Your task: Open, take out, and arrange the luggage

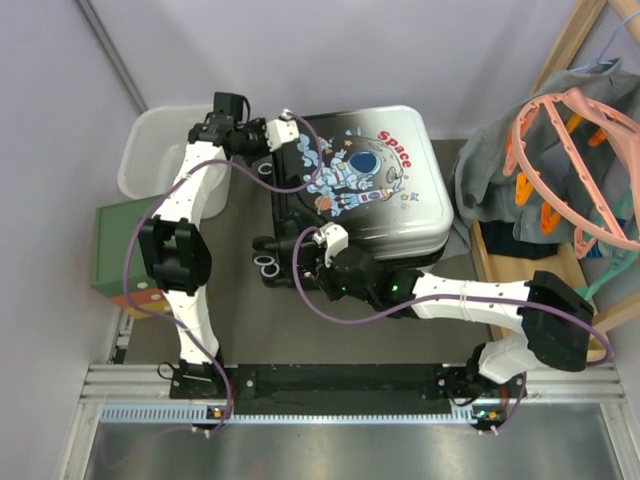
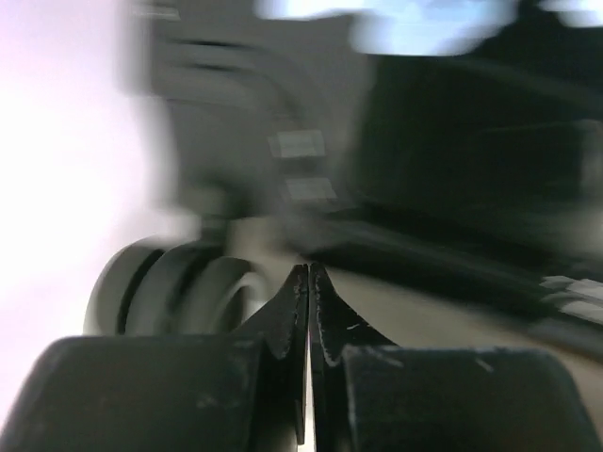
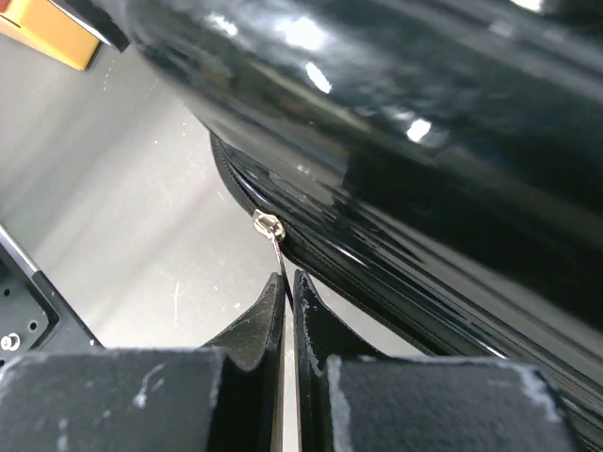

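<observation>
The right gripper (image 3: 288, 281) is seen clenched, its black fingertips pinched on the thin silver metal zipper pull (image 3: 277, 252) at the glossy black rim of the luggage (image 1: 385, 165), a small hard-shell suitcase with a white-to-black, astronaut-printed shell. The left gripper (image 2: 309, 275) is pressed fully together with nothing between its pads. A black rubber wheel (image 2: 174, 292) is shown, blurred, just beyond it. The luggage is laid flat and closed on the grey table (image 1: 240, 265), print upward, near a white plastic basket (image 1: 150, 150).
</observation>
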Controlling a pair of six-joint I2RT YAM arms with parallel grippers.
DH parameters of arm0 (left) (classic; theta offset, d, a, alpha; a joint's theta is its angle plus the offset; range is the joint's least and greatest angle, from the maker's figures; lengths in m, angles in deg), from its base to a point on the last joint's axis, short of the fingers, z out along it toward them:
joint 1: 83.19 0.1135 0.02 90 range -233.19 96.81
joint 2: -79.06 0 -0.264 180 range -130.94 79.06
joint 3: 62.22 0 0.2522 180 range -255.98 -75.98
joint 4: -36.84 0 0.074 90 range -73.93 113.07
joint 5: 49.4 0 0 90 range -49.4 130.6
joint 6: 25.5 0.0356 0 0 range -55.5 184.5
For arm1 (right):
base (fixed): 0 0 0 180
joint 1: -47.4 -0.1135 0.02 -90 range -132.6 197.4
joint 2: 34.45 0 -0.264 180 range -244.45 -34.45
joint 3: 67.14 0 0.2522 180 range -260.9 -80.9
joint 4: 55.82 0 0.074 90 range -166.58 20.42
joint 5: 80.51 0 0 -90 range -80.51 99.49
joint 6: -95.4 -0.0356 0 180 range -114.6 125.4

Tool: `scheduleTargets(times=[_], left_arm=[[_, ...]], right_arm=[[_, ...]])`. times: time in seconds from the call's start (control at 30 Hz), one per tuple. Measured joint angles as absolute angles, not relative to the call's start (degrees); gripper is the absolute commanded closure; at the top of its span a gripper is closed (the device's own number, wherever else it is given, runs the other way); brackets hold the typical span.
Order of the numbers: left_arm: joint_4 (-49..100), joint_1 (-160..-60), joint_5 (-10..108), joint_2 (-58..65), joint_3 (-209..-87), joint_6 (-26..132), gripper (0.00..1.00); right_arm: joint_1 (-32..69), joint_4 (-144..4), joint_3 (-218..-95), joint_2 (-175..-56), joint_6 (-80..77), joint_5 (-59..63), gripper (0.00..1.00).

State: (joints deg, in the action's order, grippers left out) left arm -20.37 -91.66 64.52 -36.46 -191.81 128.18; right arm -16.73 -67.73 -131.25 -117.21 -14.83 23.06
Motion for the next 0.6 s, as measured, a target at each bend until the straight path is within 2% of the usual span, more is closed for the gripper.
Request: scheduleTargets(times=[0.23,0.33,0.37,0.47,0.6], left_arm=[[-24.9,-90.4,65.7,-36.3,-184.4,123.6,0.99],[-24.7,-89.9,65.7,-36.3,-184.4,122.3,0.80],[-24.3,-89.9,65.7,-36.3,-184.4,121.8,0.57],[-24.1,-90.0,65.6,-36.2,-184.6,121.5,0.32],[-24.6,-89.8,65.5,-35.1,-186.2,123.0,0.22]], right_arm=[[-15.5,-68.1,-130.7,-115.4,-14.7,22.0,1.00],[-15.3,-67.8,-130.6,-115.0,-14.6,22.1,1.00],[-15.2,-67.5,-130.4,-114.9,-14.6,22.1,1.00],[-14.9,-67.3,-130.4,-114.6,-14.4,23.4,1.00],[-14.0,-67.4,-130.3,-114.5,-14.3,23.9,1.00]])
